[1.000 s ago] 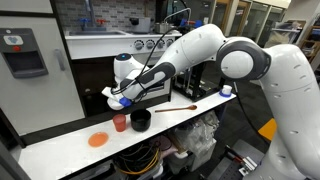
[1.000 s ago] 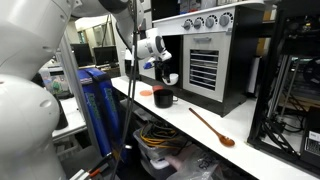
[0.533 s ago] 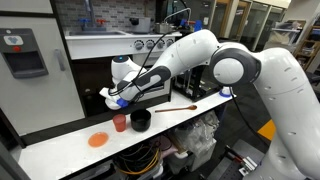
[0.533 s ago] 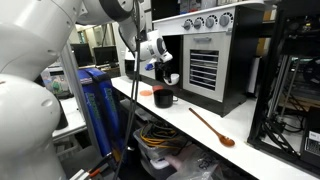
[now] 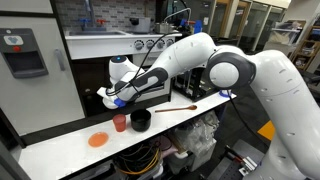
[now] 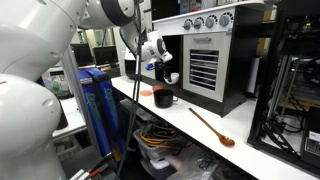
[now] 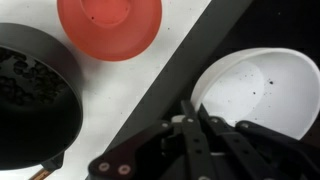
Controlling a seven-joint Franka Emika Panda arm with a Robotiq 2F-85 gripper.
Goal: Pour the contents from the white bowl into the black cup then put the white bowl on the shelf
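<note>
My gripper (image 5: pixel 117 98) is shut on the rim of the white bowl (image 5: pixel 106 95) and holds it at the mouth of the dark recess, just above the shelf (image 5: pixel 88 103). In the wrist view the fingers (image 7: pixel 188 112) clamp the bowl's edge, and the bowl (image 7: pixel 262 88) holds only a few dark specks. The black cup (image 5: pixel 141 120) stands on the countertop in front of the recess. In the wrist view the black cup (image 7: pixel 30 100) has dark bits inside. The bowl (image 6: pixel 172 78) and the black cup (image 6: pixel 163 98) also show in the exterior view from the counter's end.
A red cup (image 5: pixel 120 123) stands beside the black cup, and it also shows in the wrist view (image 7: pixel 110 25). An orange disc (image 5: pixel 97 140) lies further along the white countertop (image 5: pixel 60 148). A wooden spoon (image 5: pixel 176 109) and a small blue-and-white cup (image 5: pixel 226 90) are on the other side.
The arm has moved the white bowl a little further toward the recess. The cups, disc and spoon have not moved.
</note>
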